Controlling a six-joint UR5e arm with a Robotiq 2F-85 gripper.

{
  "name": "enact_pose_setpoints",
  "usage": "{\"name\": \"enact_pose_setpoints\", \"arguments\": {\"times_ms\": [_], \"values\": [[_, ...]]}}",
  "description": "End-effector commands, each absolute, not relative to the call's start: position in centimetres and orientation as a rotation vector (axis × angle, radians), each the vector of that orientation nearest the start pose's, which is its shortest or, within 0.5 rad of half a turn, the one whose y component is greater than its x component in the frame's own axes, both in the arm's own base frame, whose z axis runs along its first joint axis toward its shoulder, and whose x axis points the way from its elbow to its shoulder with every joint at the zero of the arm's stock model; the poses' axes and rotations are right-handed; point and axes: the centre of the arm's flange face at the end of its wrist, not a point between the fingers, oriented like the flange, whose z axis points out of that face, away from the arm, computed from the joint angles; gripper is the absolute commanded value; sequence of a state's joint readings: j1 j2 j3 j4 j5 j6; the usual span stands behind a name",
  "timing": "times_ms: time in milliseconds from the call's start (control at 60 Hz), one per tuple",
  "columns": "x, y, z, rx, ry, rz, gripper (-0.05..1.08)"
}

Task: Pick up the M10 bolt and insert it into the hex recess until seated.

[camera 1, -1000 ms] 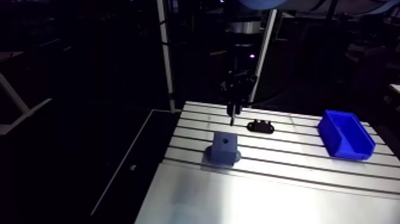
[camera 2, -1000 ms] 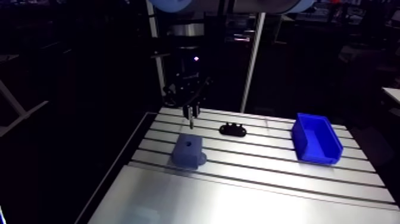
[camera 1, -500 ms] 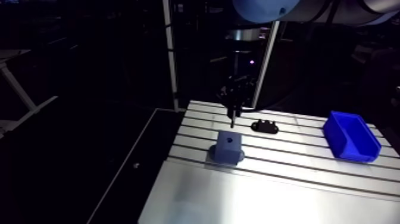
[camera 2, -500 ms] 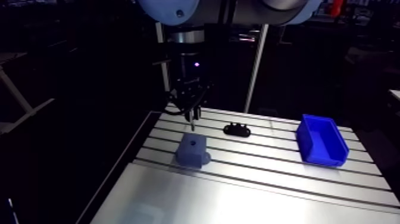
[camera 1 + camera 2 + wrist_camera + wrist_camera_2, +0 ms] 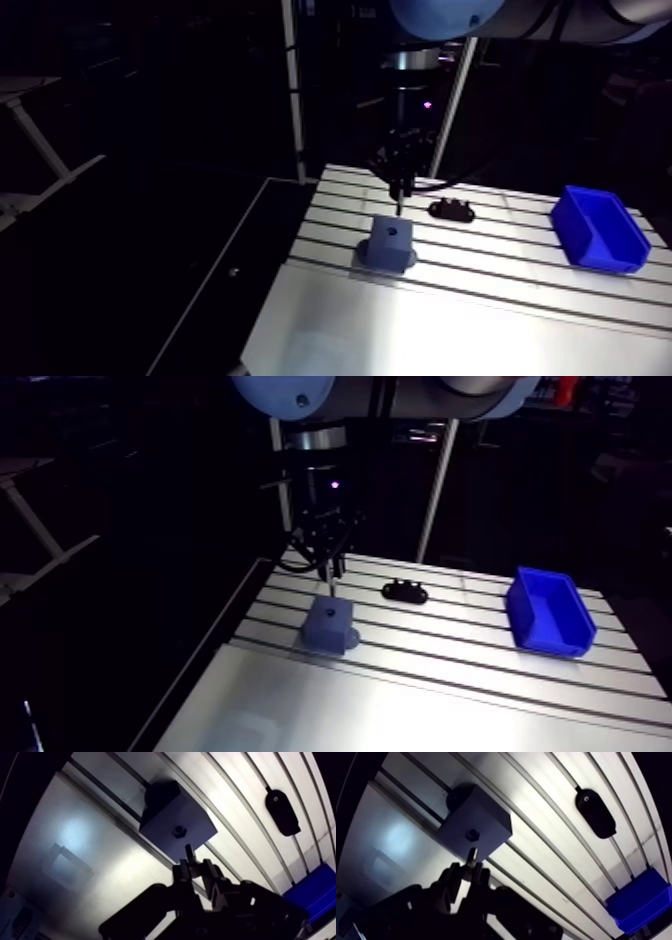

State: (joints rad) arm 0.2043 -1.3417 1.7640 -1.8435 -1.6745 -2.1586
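M10 bolt (image 5: 189, 850), clamped between fingers (image 5: 183, 872), lower than before, just above hex recess (image 5: 178, 831) in block (image 5: 162, 822).

So compared with a moment earlier, the hand (image 5: 195, 866) had come in toward the blue block (image 5: 160, 819) and dropped a bit. Before, in the arm view, the tip of the M10 bolt (image 5: 189, 851) showed against the bare counter (image 5: 450, 330) past the block's far edge. Now it hung over the block's top face, just short of the hex recess (image 5: 178, 830) and not in it as far as I could tell. The gap between tip and recess got clearly smaller. The arm view also swung a little with the arm, so everything looked shifted, but that was just the camera.
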Motion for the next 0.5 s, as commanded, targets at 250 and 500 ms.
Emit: {"name": "enact_pose_setpoints", "arguments": {"times_ms": [250, 500], "values": [[-50.2, -23.1, 29.0, -1.155, 2.721, 0.108, 0.91], [-50.6, -23.2, 28.3, -1.158, 2.730, 0.105, 0.91]]}}
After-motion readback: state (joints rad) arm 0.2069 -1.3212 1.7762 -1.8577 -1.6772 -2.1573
